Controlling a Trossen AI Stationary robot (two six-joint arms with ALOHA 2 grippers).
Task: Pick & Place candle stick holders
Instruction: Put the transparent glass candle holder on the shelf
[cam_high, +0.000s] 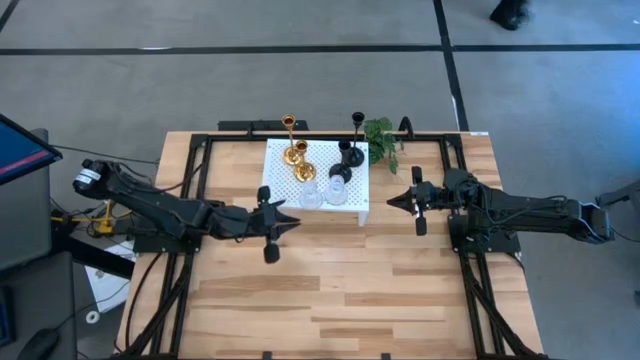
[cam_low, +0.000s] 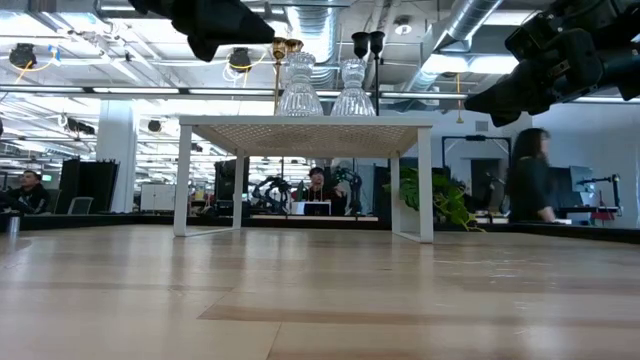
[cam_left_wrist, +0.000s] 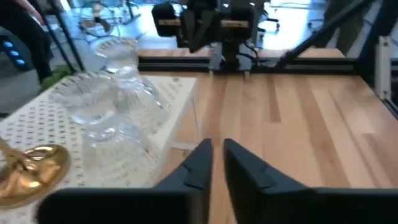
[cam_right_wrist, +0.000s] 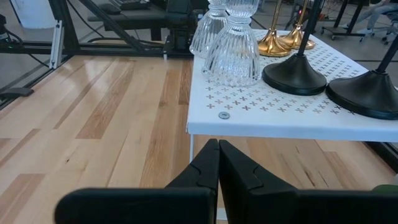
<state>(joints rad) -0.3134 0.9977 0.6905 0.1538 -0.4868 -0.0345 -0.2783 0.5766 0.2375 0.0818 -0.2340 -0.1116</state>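
The wooden table (cam_high: 330, 290) carries a white perforated stand (cam_high: 355, 205) at its far middle, and all six candle holders stand on top of it. The left arm (cam_high: 160, 210) reaches in from the left, its gripper (cam_high: 290, 224) just in front of the stand's near left corner, fingers (cam_left_wrist: 199, 163) a narrow gap apart and holding nothing. The right arm (cam_high: 530, 215) reaches in from the right, its gripper (cam_high: 392, 203) close beside the stand's right edge, fingers (cam_right_wrist: 208, 163) pressed together and empty.

On the stand, the two gold holders (cam_high: 296, 152) are at the far left, the two black holders (cam_high: 350, 155) at the far right, and the two clear glass holders (cam_high: 324, 192) side by side along the near edge. A small green plant (cam_high: 381, 137) sits on the table just beyond the stand's far right corner.
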